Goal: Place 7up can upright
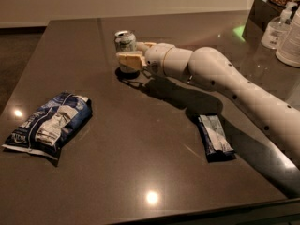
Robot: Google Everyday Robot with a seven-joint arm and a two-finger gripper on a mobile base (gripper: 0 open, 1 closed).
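The 7up can (125, 41), silver-white with green markings and a shiny top, stands upright on the dark table (140, 139) at the back centre. My gripper (135, 53) reaches in from the right on the white arm (225, 78). Its tan fingers (130, 60) sit on either side of the can's lower half, one in front and one behind, opened around it. The can's base rests on the table top.
A blue-and-white snack bag (49, 125) lies at the front left. A smaller dark blue packet (214, 136) lies at the right, under the arm. Bottles (290, 32) and a dark box stand at the back right corner.
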